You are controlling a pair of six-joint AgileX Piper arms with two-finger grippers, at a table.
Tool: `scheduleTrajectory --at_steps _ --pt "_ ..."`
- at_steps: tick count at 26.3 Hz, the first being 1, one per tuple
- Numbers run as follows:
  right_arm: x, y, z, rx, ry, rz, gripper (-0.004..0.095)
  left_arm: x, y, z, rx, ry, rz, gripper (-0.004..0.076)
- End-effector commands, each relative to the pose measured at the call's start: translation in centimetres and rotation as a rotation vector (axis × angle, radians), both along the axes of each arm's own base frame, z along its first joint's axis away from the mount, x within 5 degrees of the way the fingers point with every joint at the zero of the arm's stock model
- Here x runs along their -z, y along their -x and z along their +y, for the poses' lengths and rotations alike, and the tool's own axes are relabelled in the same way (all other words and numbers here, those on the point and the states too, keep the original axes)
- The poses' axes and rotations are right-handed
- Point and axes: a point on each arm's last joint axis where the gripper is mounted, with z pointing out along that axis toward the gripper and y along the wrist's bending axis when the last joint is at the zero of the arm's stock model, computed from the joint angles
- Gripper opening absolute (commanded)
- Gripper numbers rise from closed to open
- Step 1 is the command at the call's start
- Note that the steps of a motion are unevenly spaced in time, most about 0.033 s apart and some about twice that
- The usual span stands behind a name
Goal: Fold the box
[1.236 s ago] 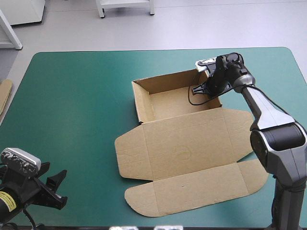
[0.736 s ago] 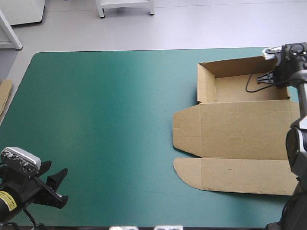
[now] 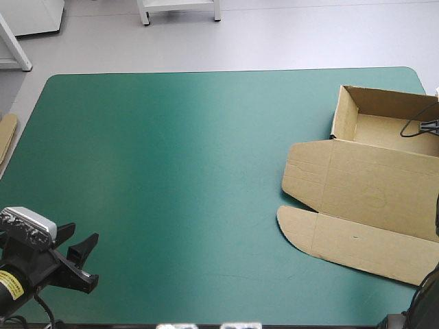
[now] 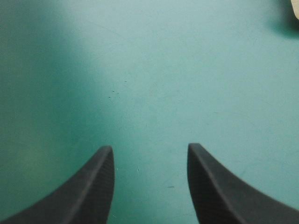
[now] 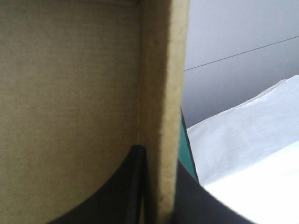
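L claw [image 4: 149, 151] at near-left corner, fingers wide apart, empty, over teal-green worktop [image 3: 171, 171]. Brown box [image 3: 357, 192] at far-right edge: tray walls up, lid flat. R claw [image 5: 159, 158] pinches a tray wall. Board prob. light, stiff, creases easily; best held by wall edges. Cover looks smooth, so box likely slides.

You see the box [image 3: 363, 199] as plain brown board, matt and uncoated, with a faint grain; the cut edge of its wall [image 5: 163, 116] looks rough and fibrous. Around the box, the teal-green cover [image 3: 171, 171] on the counter [image 3: 226, 71] is smooth with a soft sheen. The fingers [image 4: 88, 196] of the left gripper [image 4: 149, 147] look like matt black plastic.
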Motion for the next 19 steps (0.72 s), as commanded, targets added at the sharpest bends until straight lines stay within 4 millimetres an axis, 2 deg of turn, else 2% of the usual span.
scheduleTrajectory --at_steps 1,3,6,8,11,16,19 --pt "-3.3 0.7 -1.1 0.003 0.136 -0.082 0.0289 -1.1 -0.3 -0.2 0.002 0.037 -0.074 0.0349" --pt "-3.3 0.6 -1.1 0.013 0.126 -0.099 0.0554 -1.1 -0.3 -0.2 0.001 0.035 -0.074 0.0349" --pt "-3.3 0.5 -1.0 0.013 0.111 -0.114 0.071 -1.1 -0.3 -0.2 -0.001 0.038 -0.072 0.0349" --pt "-3.3 0.4 -0.9 0.02 0.096 -0.12 0.0714 -1.1 -0.3 -0.2 -0.001 0.037 -0.073 0.0349" --pt "-4.6 0.8 -0.3 0.011 0.072 -0.162 0.0685 -1.2 -0.5 -0.1 -0.004 0.025 -0.095 0.0349" --pt "-11.3 3.5 2.1 -0.042 0.049 -0.342 0.0629 -2.7 -0.5 0.5 -0.036 -0.003 -0.197 0.0349" --pt "-15.1 5.5 4.7 -0.115 -0.002 -0.454 0.0627 -3.1 -0.6 0.9 -0.058 -0.039 -0.225 0.0349"
